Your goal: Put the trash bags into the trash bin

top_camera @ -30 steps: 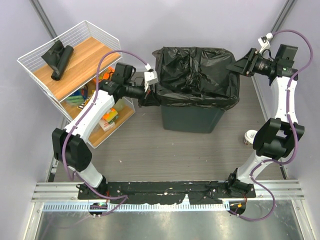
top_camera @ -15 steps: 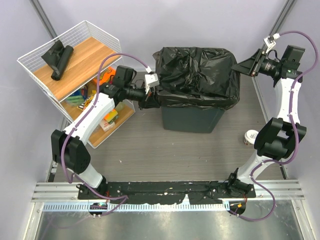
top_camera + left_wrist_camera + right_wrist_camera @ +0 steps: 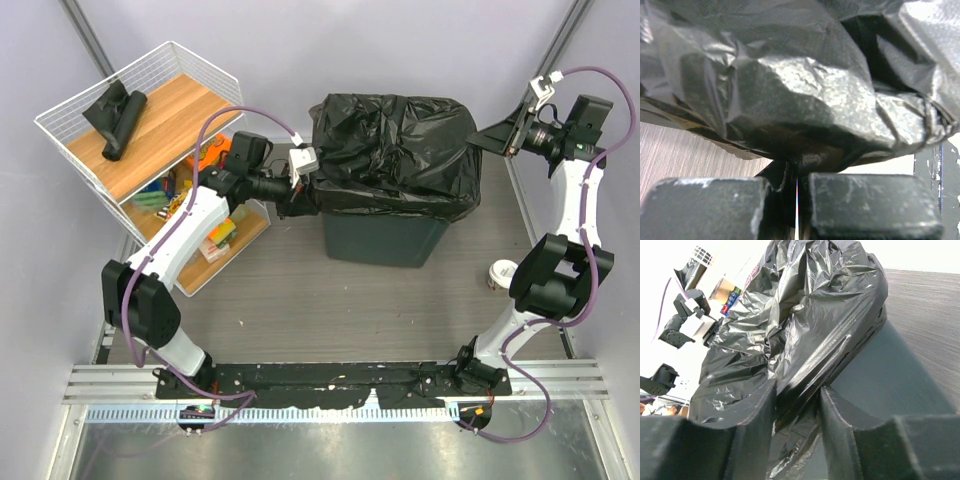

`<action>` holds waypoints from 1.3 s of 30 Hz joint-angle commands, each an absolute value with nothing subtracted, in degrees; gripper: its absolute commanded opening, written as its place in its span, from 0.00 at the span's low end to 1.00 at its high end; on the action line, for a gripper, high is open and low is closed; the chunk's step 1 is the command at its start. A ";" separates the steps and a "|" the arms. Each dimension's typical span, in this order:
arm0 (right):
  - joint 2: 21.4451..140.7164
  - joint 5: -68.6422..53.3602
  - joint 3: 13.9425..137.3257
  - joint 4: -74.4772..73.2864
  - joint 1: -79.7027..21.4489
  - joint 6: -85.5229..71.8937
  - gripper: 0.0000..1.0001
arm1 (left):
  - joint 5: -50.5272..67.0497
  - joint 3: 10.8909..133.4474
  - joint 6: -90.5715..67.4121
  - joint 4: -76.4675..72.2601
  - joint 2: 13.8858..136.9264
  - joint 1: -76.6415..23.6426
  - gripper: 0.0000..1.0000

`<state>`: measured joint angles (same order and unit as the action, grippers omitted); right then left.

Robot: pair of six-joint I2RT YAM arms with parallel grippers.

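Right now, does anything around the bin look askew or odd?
Yes. The black bag sits bunched and puffed over the trash bin mouth rather than down inside, its skirt hanging unevenly over the rim. A paper cup stands on the floor by the right arm.

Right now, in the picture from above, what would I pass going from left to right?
White wire shelf rack with a black bag roll on top → left claw → black trash bag draped over the trash bin → right claw → paper cup on the floor.

grey wood-grain floor, pale lilac walls
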<state>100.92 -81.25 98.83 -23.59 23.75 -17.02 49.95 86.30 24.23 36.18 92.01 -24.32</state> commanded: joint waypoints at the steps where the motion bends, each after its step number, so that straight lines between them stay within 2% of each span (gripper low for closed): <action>1: 102.04 -84.81 98.35 -22.68 24.52 -16.08 0.47 | 49.48 86.04 23.91 34.45 89.03 -24.70 0.00; 4: 102.13 -85.34 98.44 -22.68 24.70 -16.00 0.52 | 49.13 86.04 24.08 34.54 88.95 -24.79 0.00; 16: 102.04 -88.07 98.53 -22.59 26.19 -16.70 0.45 | 47.90 86.31 24.43 34.98 88.86 -25.40 0.00; 21: 101.34 -88.07 98.79 -21.71 26.28 -17.75 0.52 | 47.11 86.84 24.52 35.24 88.86 -25.66 0.00; 23: 101.08 -87.98 98.70 -21.19 26.28 -18.28 0.52 | 46.85 86.92 24.52 35.24 88.86 -25.66 0.00; 28: 100.63 -88.07 97.56 -18.20 26.37 -20.64 0.41 | 46.23 86.92 24.78 35.42 88.94 -26.10 0.00; 33: 99.58 -88.07 94.75 -12.57 26.37 -24.60 0.34 | 45.97 86.84 24.96 35.33 88.86 -26.19 0.00; 35: 99.32 -88.07 93.35 -10.21 26.46 -26.01 0.27 | 46.05 86.75 24.70 35.33 88.77 -26.28 0.00; 36: 99.23 -88.07 92.90 -7.59 26.46 -27.93 0.23 | 46.14 86.66 24.35 35.16 88.77 -26.19 0.00; 39: 98.79 -88.07 91.06 -1.25 26.46 -33.73 0.19 | 46.67 86.40 23.38 34.72 88.59 -26.37 0.00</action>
